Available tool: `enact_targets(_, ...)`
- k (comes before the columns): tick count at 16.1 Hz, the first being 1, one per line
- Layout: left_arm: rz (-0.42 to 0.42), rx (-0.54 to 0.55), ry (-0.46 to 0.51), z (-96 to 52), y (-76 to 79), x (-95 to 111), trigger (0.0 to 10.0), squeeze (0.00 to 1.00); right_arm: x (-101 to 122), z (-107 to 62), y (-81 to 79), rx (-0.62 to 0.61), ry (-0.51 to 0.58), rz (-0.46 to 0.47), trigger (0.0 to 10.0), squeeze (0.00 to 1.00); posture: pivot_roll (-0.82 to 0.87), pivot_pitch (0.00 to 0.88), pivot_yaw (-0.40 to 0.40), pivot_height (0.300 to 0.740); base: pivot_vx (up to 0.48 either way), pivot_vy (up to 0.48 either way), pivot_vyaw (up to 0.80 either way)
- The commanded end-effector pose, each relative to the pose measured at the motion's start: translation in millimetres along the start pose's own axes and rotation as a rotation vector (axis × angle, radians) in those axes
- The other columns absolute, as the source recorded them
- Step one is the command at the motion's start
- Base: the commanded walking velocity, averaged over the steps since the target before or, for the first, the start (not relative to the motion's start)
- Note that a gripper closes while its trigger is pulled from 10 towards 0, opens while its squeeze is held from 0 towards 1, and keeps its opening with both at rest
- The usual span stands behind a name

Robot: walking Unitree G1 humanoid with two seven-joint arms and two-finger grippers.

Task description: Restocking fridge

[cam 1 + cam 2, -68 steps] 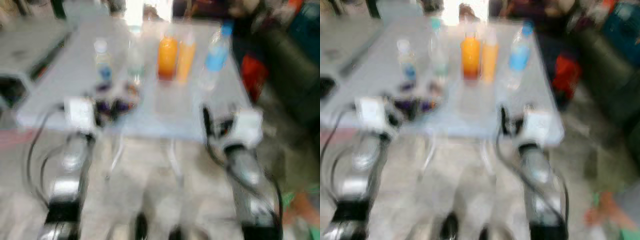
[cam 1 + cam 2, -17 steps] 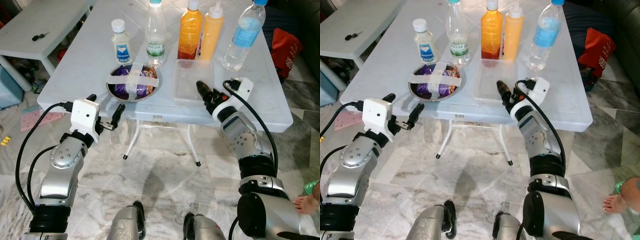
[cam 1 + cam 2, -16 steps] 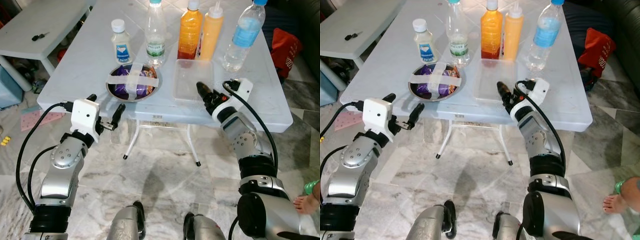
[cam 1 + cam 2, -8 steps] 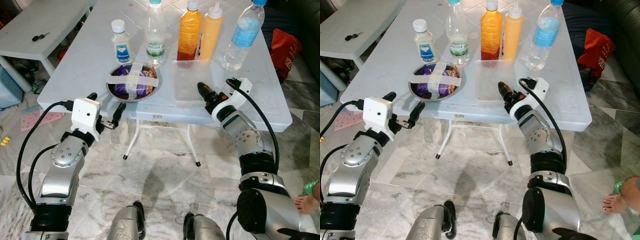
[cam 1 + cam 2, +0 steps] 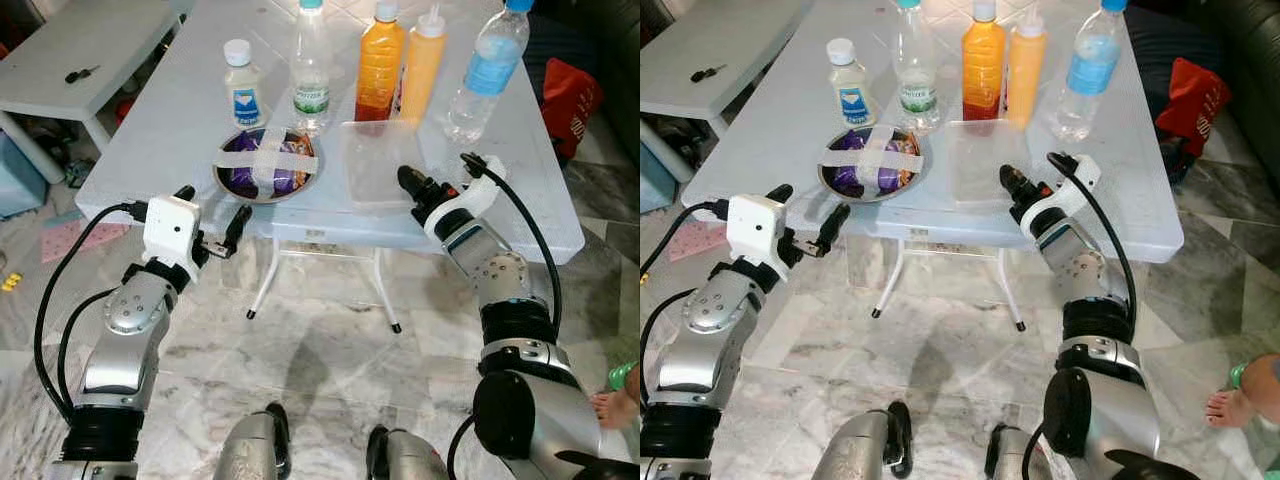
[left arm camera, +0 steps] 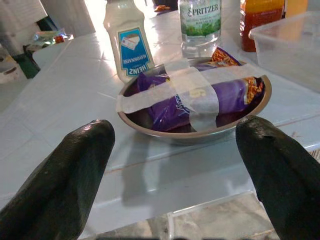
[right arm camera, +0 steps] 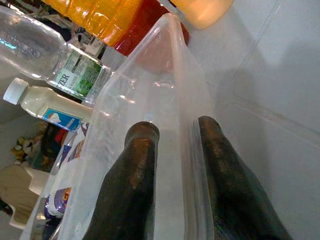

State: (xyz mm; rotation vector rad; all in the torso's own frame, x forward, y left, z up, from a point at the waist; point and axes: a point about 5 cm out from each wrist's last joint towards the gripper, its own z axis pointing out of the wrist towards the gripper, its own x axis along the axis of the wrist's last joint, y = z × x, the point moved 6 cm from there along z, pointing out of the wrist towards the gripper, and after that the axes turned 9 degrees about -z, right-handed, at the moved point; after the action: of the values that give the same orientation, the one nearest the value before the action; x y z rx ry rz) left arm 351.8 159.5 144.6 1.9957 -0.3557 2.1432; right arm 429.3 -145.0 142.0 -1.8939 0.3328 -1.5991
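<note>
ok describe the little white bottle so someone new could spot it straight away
On the pale blue table, look at the row of bottles along the far side. The mayonnaise bottle stands at the row's left end, just behind the taped metal bowl. It is the shortest, creamy white with a blue label.

A home living space: marble-tiled floor, white plastic folding table, dark sofa alongside.

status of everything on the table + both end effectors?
clear plastic container: empty, no lid, right wall pinched by right end effector
steel bowl: purple snack packs inside, taped across the top
mayonnaise bottle: upright, capped
Spritzer water bottle: upright, capped
orange juice bottle: upright, capped
blue-label water bottle: upright
left end effector: open, short of the table edge
</note>
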Motion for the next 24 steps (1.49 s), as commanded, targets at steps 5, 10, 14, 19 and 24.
enact_targets(5,0.013,0.023,0.001,1.7,-5.3,0.5,10.0,0.0,-12.2,-1.6,6.0,-0.037,-0.056,0.01,0.0,0.0,0.06,0.159,0.041,0.74,0.0,0.0,0.0)
enact_targets(10,0.025,0.033,0.03,8.0,-8.7,11.2,10.0,0.0,2.2,-11.1,4.2,-0.028,-0.046,-0.198,10.0,0.0,0.03,0.175,0.031,0.74,0.0,0.0,0.0)
enact_targets(14,0.01,0.046,0.037,8.8,-6.5,7.9,10.0,0.0,-2.6,-30.8,10.7,-0.046,-0.073,-0.332,10.0,0.0,-0.01,0.157,0.025,0.74,0.0,0.0,0.0)
enact_targets(19,-0.021,0.052,0.036,10.2,-0.5,-0.8,10.0,0.0,3.4,-57.9,-12.3,-0.019,0.095,-0.421,10.0,0.0,-0.04,0.102,0.011,0.74,0.0,0.0,0.0)
enact_targets(24,-0.038,0.063,0.043,13.1,0.6,-4.9,10.0,0.0,-4.3,-82.5,17.3,-0.261,0.156,-0.394,10.0,0.0,-0.06,0.063,0.0,0.74,0.0,0.0,0.0)
